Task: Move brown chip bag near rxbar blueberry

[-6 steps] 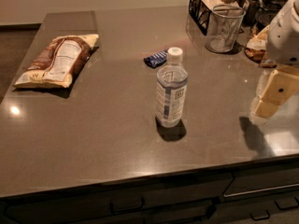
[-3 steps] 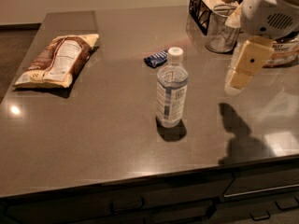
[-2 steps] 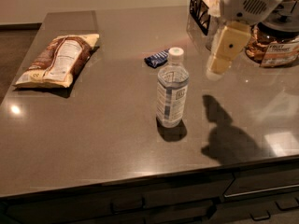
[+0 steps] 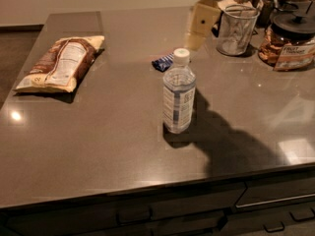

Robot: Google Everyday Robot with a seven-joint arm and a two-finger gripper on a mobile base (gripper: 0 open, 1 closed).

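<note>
A large crinkly brown chip bag (image 4: 61,63) with cream edges lies flat at the left of a dark grey tabletop (image 4: 98,146), well apart from the small dark-blue rxbar blueberry (image 4: 162,62). The cream gripper (image 4: 203,23) hovers above the far side; whether it is released or clenched cannot be told. Carrying the bag over risks toppling the clear plastic water bottle (image 4: 178,92) near the bar.

The table (image 4: 98,146) is smooth, dark and half glossy, and it reflects light. The chip bag (image 4: 61,65) looks like crinkly shiny foil. The bar (image 4: 162,62) has a glossy wrapper. The bottle (image 4: 178,95) is clear plastic with a matt white cap (image 4: 181,55). The cup (image 4: 237,29) is metal mesh. The end effector (image 4: 198,32), above the table's far side beside the cup, looks like matt cream plastic.
</note>
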